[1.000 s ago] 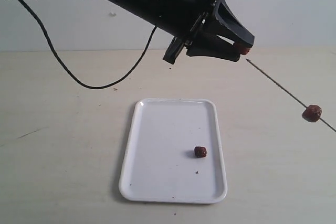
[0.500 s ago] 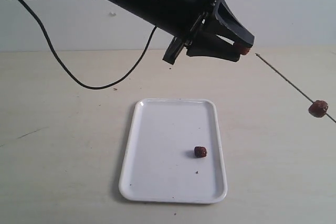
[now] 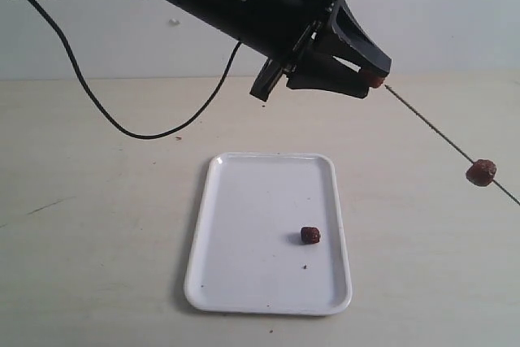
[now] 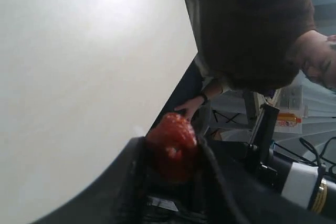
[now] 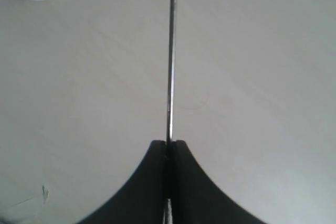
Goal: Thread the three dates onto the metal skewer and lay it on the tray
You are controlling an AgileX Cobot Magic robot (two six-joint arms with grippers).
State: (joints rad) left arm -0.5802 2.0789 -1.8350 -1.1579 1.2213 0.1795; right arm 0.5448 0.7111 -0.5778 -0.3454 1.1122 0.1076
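Aloft, left end effector (image 3: 372,80) pinches a date (image 4: 172,148); right end effector (image 5: 168,146) clamps the skewer (image 5: 170,51).

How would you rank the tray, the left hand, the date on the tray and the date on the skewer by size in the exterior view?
tray
left hand
date on the skewer and date on the tray: nearly alike, camera distance unsure, unranked

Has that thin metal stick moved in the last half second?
Yes. The metal skewer slid left, nearer the tray, its tip now reaching the date in the left gripper.
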